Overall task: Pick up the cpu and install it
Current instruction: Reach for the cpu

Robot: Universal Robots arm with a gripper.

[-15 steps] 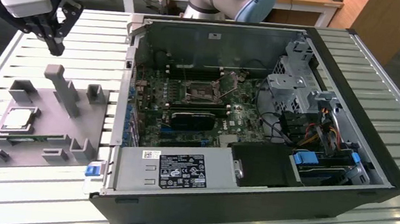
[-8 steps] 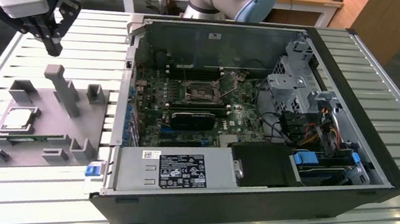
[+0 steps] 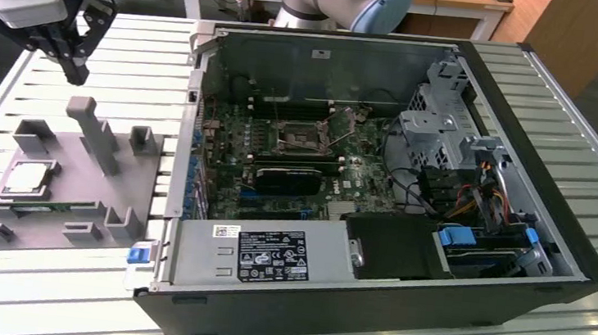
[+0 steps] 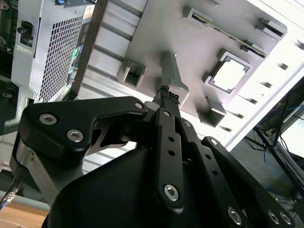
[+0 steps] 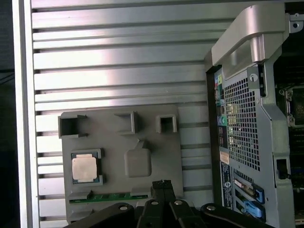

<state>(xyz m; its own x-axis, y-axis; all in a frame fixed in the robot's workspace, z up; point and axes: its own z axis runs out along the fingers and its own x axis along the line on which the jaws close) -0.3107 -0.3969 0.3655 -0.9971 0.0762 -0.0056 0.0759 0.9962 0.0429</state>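
Note:
The cpu [image 3: 29,177], a small square chip with a shiny silver top, lies flat in a recess of the grey plastic fixture [image 3: 82,200] on the slatted table, at the exterior view's left. It also shows in both wrist views [image 4: 229,75] [image 5: 84,167]. My gripper [image 3: 73,73] hangs high above the fixture's far end, well apart from the chip. Its black fingers [image 5: 162,184] are pressed together with nothing between them, so it is shut and empty. The open computer case [image 3: 188,124] lies beside the fixture, with the motherboard socket [image 3: 299,137] inside.
A tall grey post rises from the fixture near the chip. A green strip [image 5: 109,196] lies in a slot along the fixture's edge. The case holds cables, a drive cage [image 3: 446,124] and a power supply [image 3: 263,255]. The table edge [image 5: 23,114] runs past the fixture.

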